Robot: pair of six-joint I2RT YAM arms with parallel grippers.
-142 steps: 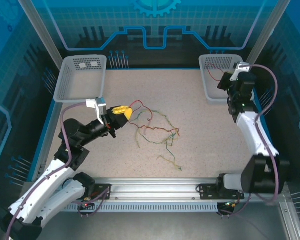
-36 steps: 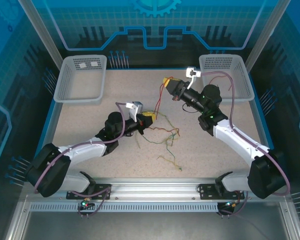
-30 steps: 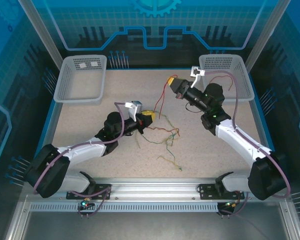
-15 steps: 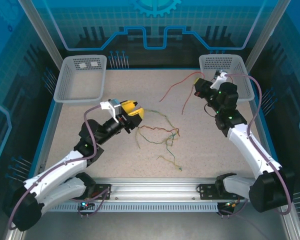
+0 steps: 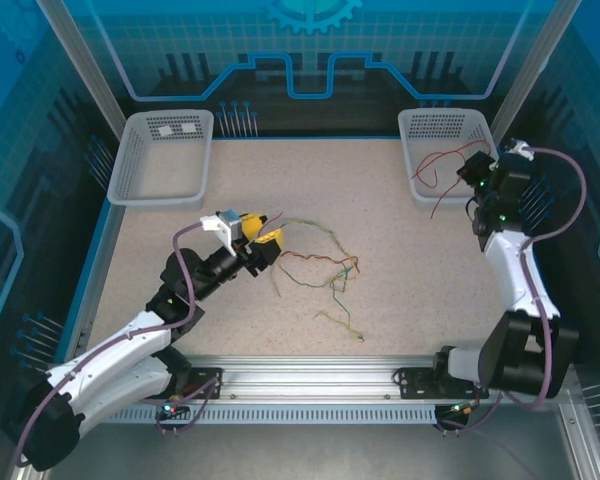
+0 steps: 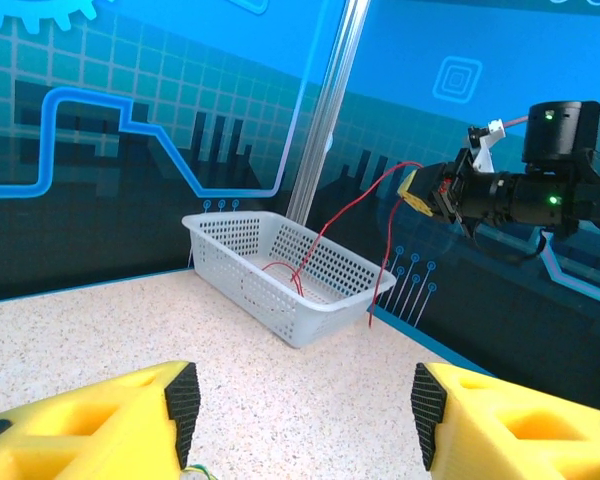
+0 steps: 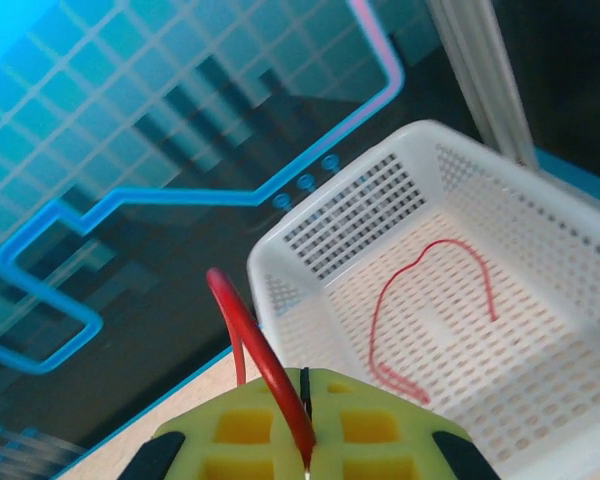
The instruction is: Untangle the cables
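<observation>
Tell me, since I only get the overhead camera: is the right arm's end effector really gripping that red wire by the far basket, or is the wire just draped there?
Observer: Gripping. The right wrist camera shows the right end effector shut on the red cable, which rises straight out of its closed tip.
Operator: Is anything lying in that basket?
Observer: Yes. A red cable loop rests on the floor of the basket. I cannot tell whether it is a separate piece.
Operator: And the other arm?
Observer: The left wrist camera shows the left end effector wide open, with nothing in the gap.
</observation>
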